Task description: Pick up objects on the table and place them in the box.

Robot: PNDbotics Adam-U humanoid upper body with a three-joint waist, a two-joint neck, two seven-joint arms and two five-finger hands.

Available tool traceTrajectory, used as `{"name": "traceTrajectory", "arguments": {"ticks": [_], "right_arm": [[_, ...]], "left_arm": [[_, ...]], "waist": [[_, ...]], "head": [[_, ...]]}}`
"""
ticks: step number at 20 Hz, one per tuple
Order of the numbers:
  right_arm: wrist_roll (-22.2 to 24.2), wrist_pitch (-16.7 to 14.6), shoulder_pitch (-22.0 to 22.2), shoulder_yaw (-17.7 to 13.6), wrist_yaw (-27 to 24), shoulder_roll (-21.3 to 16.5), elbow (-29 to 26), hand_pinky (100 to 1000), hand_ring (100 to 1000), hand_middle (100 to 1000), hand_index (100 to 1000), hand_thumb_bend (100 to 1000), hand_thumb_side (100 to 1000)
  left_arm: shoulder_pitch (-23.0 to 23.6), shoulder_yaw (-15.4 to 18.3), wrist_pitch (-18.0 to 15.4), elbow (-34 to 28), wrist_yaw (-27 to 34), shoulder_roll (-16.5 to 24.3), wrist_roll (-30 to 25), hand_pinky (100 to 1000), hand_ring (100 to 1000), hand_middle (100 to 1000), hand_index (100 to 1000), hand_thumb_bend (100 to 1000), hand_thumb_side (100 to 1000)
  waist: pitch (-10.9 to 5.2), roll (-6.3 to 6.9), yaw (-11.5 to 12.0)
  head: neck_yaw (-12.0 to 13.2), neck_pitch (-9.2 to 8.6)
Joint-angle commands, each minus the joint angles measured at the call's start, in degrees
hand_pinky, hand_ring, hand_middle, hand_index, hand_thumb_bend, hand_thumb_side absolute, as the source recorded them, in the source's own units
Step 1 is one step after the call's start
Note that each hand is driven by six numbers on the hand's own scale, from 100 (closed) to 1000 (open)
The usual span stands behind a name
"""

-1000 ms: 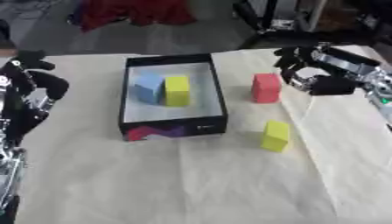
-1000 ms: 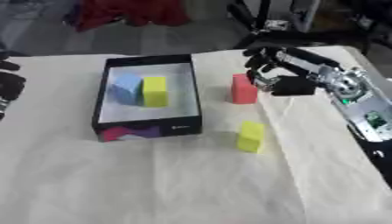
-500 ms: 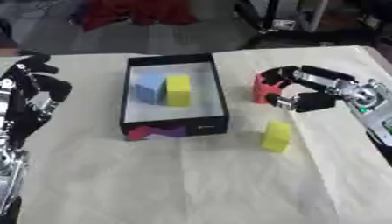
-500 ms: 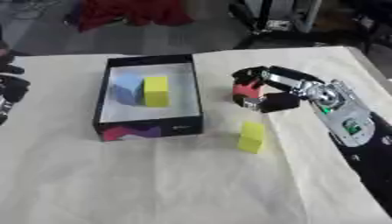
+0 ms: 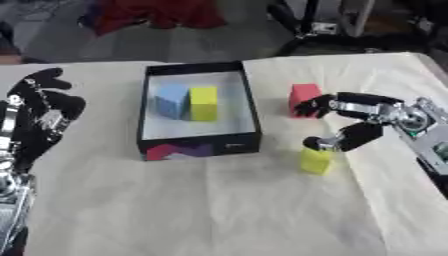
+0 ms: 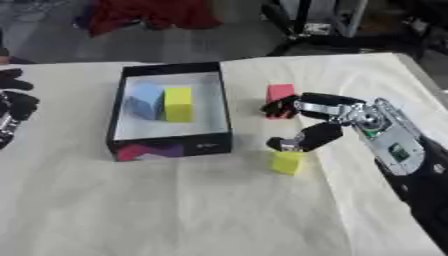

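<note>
A small yellow rectangular block [image 5: 316, 160] stands on the cream cloth-covered table [image 5: 219, 205], apart from and to the right of the open black cardboard box [image 5: 199, 142], with the thumb of the robot's right hand [image 5: 354, 120] hovering above it while the fingers spread open toward a red cube [image 5: 304, 96] just beyond, gripping neither. Inside the white-floored box, a light blue block [image 5: 171, 100] and a second yellow block [image 5: 203, 103] stand side by side, touching. The left hand [image 5: 44, 117] is held open above the table's left edge, fingers up.
</note>
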Motion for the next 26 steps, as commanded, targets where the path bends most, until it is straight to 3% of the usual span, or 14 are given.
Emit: {"name": "traceTrajectory", "arguments": {"ticks": [1, 7, 26], "right_arm": [[1.2, -0.5, -0.3, -0.1, 1.4, -1.9, -2.1, 860, 898, 868, 1000, 349, 604], [1.8, -0.9, 0.9, 0.0, 5.1, -1.6, -1.3, 856, 890, 862, 1000, 339, 587], [-4.8, -4.2, 2.3, -1.8, 14.8, 1.4, 8.2, 841, 854, 818, 983, 272, 597]], "left_arm": [[-0.3, 0.5, 0.0, -0.6, -0.4, 0.4, -0.3, 599, 567, 606, 802, 859, 651], [-0.3, 0.5, 0.1, -0.5, -0.5, 0.3, -0.6, 599, 566, 605, 803, 858, 652], [-0.1, 0.5, 0.1, -0.6, -0.8, -0.2, -0.9, 600, 565, 604, 804, 855, 653]], "waist": [[-1.18, -0.04, -0.1], [-1.23, 0.01, -0.2], [-1.16, 0.21, -0.2]], "head": [[0.0, -0.10], [-0.1, -0.10], [-0.3, -0.10]]}}
